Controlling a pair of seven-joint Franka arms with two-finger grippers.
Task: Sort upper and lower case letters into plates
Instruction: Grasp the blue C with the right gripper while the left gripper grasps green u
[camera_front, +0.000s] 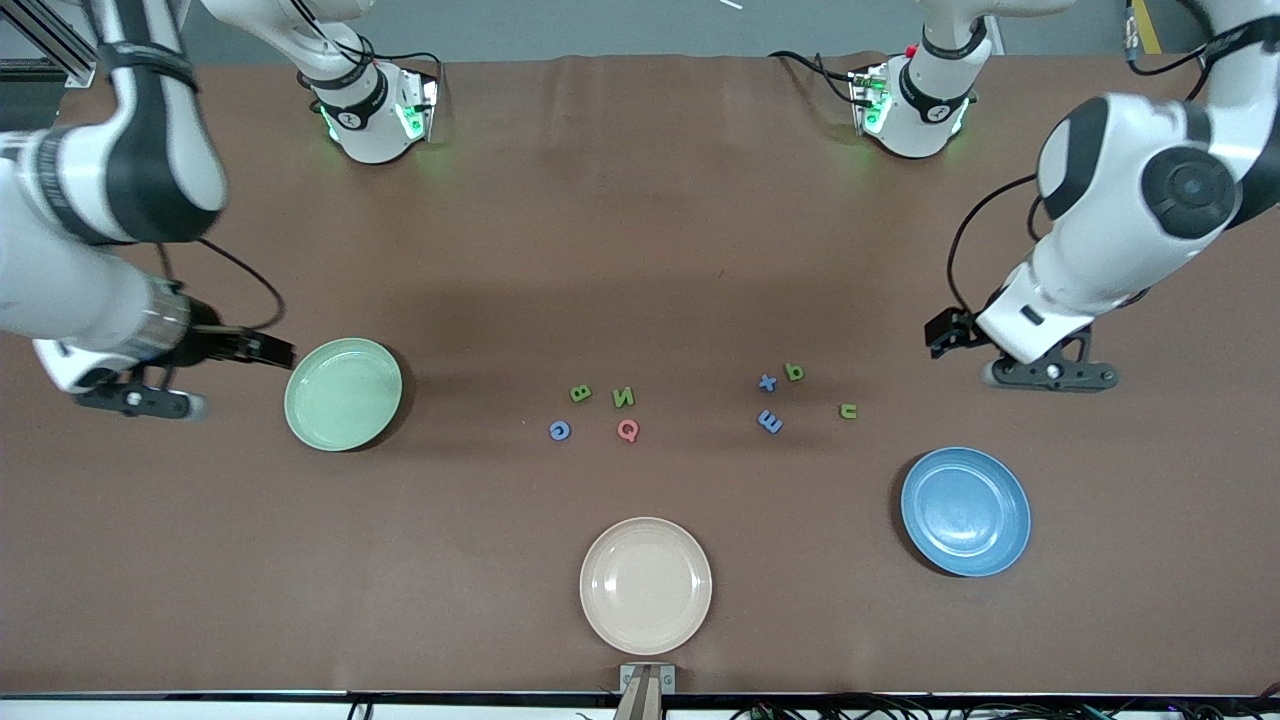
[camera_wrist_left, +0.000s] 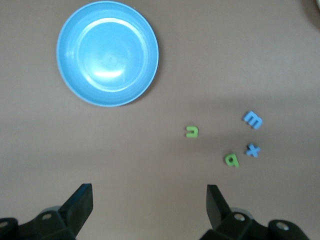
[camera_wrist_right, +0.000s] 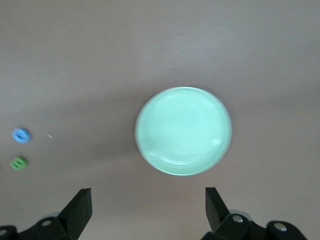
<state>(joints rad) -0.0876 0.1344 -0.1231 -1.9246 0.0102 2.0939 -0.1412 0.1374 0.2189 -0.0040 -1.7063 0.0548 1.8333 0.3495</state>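
Observation:
Several tiny letters lie mid-table in two groups. A green B (camera_front: 581, 393), green N (camera_front: 623, 397), blue O (camera_front: 560, 431) and red Q (camera_front: 627, 430) lie toward the mint green plate (camera_front: 343, 394). A blue x (camera_front: 767, 382), green b (camera_front: 794, 372), blue m (camera_front: 771, 421) and green u (camera_front: 848, 410) lie toward the blue plate (camera_front: 965, 511). Both plates are empty. My left gripper (camera_front: 1050, 376) is open and empty above bare table near the blue plate (camera_wrist_left: 107, 53). My right gripper (camera_front: 135, 400) is open and empty beside the mint plate (camera_wrist_right: 183, 131).
An empty beige plate (camera_front: 646, 584) sits near the table's front edge, nearer the camera than the letters. The arm bases stand along the table's back edge. Brown table surface lies between the letters and the plates.

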